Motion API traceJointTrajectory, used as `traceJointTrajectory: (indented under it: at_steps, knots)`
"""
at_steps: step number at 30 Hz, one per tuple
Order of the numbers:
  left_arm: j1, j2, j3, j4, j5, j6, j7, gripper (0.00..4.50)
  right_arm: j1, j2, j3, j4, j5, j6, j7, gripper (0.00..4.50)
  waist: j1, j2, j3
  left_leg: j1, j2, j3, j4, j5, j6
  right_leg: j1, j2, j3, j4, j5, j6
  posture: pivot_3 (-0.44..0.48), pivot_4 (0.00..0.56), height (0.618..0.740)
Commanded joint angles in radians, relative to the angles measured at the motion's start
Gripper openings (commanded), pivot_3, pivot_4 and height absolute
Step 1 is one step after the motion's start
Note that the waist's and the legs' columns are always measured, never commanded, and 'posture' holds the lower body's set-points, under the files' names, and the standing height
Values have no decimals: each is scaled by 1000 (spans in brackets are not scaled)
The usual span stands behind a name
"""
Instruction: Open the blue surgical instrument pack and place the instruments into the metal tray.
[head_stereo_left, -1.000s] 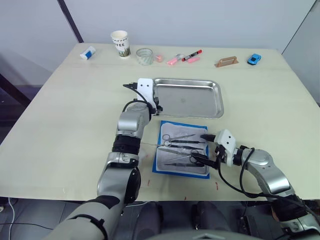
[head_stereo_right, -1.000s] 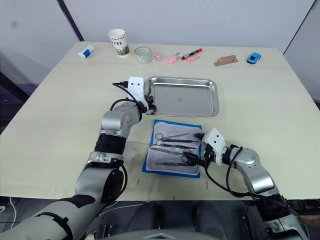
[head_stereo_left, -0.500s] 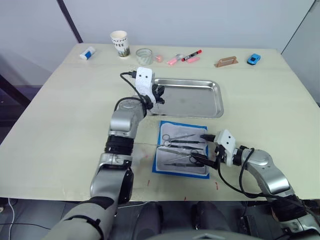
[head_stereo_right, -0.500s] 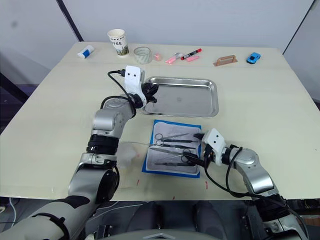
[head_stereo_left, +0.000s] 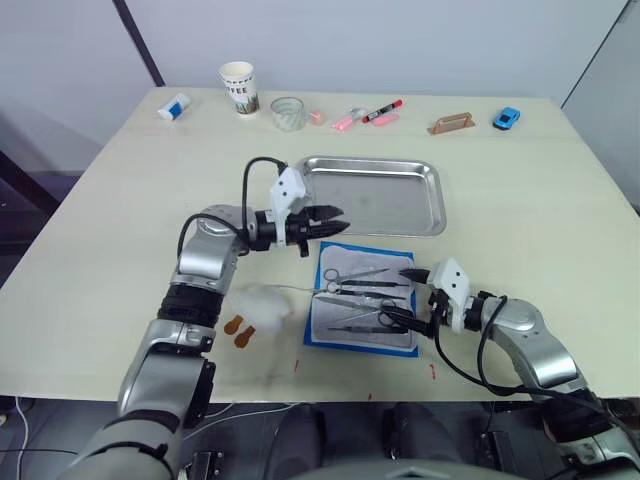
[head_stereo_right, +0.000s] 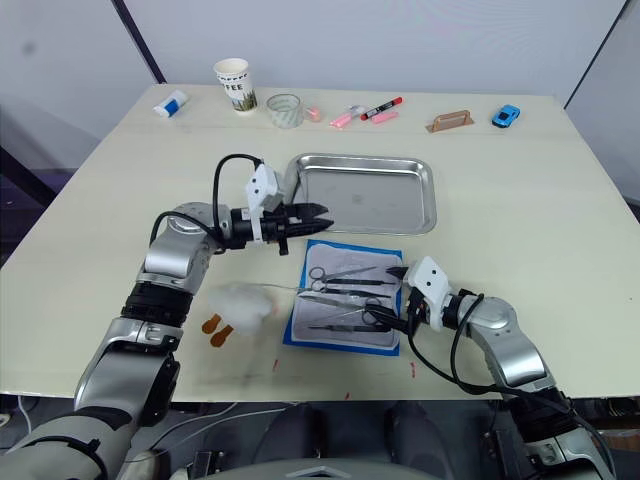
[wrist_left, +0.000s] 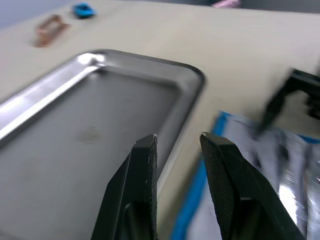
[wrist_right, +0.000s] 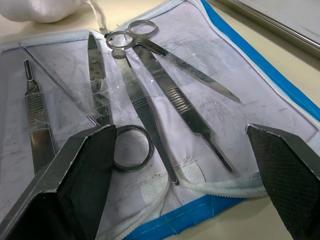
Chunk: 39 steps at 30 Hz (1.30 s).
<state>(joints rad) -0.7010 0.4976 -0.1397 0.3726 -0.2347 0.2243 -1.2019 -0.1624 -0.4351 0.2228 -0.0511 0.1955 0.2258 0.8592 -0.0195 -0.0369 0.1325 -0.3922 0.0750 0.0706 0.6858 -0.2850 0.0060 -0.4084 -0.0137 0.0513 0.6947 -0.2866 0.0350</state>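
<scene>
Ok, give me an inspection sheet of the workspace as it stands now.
Surface: pale table, white wad and orange bits near its front.
Job's things: blue pack open flat; instruments on its lining; tray empty.
Clutter: paper cup, glass, markers, toy car along the far edge.
Hands: left hand open beside the tray's near rim; right hand open over the pack.
Cables: black cable on the left wrist.
Surroundings: grey wall.

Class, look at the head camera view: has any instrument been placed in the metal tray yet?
No: the metal tray holds nothing, and the instruments all lie on the lining of the opened blue surgical instrument pack.
</scene>
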Motion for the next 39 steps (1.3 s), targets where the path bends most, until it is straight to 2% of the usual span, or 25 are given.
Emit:
traceJointTrajectory:
  at_steps: [1,5,10,27,39]
  knots:
    - [6,8,-39,-11,22,-47,-59,1453,40,-7,49,90,-65,43,-30,4500,0,0,0,0,0,0,0,0,0,0,0,0,0,0,0,0,150,718]
    - [42,10,-99,-19,68,-80,-85,1453,43,-7,45,87,-65,44,-34,4500,0,0,0,0,0,0,0,0,0,0,0,1,0,0,0,0,150,718]
    - [54,29,-121,-1,103,-106,-104,1453,44,-8,44,87,-64,43,-37,4500,0,0,0,0,0,0,0,0,0,0,0,0,0,0,0,0,150,718]
    - [44,14,-147,59,149,-154,-121,1453,47,-7,44,84,-64,43,-41,4500,1,0,0,0,0,0,0,0,0,0,0,1,0,0,0,0,150,718]
    - [-7,5,-146,162,187,-194,-100,1453,53,-7,42,78,-62,44,-47,4500,2,0,-1,0,0,0,0,0,0,0,0,1,0,0,0,0,150,718]
